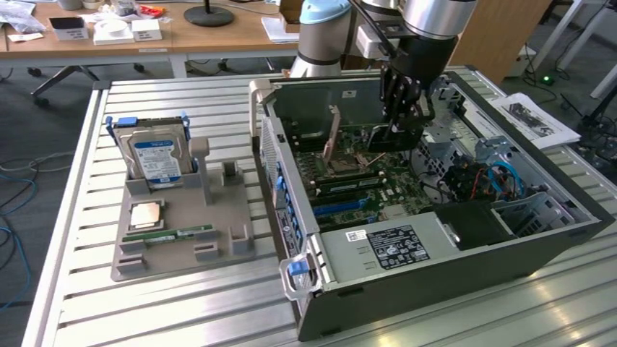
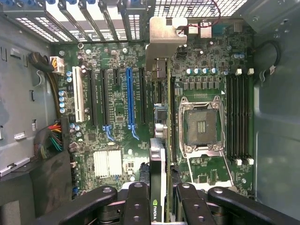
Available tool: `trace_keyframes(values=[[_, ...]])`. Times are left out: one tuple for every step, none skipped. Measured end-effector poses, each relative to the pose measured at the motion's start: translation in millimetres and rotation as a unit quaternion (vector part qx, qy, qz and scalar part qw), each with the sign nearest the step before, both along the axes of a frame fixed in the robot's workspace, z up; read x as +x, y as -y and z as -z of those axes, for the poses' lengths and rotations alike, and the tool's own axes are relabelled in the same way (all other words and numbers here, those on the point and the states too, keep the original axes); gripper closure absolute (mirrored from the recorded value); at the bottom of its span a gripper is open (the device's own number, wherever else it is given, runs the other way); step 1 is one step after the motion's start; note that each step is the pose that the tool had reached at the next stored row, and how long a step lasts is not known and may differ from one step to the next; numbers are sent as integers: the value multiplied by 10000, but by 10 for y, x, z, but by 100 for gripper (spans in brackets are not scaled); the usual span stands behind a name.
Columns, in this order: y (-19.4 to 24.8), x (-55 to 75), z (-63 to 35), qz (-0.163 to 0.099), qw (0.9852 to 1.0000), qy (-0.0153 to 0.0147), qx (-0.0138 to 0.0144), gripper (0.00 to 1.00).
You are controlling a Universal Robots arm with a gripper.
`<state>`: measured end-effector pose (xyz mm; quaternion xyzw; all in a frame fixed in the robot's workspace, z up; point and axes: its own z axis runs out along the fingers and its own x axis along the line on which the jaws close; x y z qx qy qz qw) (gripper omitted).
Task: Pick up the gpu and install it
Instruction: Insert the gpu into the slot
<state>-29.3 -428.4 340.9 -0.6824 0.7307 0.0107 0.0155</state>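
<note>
Claw (image 2: 158,200), pointing straight down into the case (image 1: 434,278), clamps the gpu (image 2: 158,159) above the motherboard (image 2: 115,96).

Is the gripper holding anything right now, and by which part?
The gpu, pinched across its faces by the gripper, at the end away from its metal bracket.

The gpu (image 2: 158,161) is held edge-on between the fingers (image 2: 137,201) of the gripper (image 2: 161,187), just beneath it, inside the computer case (image 1: 482,275) and over the motherboard (image 2: 117,136). The processor socket (image 2: 201,124) is placed on one side of the gripper, the expansion slots (image 2: 131,98) on the other. The hard drive (image 1: 159,159) is stood well away, outside the case.
</note>
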Motion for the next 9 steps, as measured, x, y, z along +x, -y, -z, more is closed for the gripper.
trace_keyframes(values=[[0,0,0,0,10000,0,0,73],[0,0,0,0,10000,0,0,73],[0,0,0,0,10000,0,0,73],[0,0,0,0,10000,0,0,73],[0,0,0,0,10000,0,0,73],[0,0,0,0,10000,0,0,73],[0,0,2,0,10000,0,1,73],[0,0,8,0,10000,1,2,73],[0,0,15,0,10000,1,2,73]])
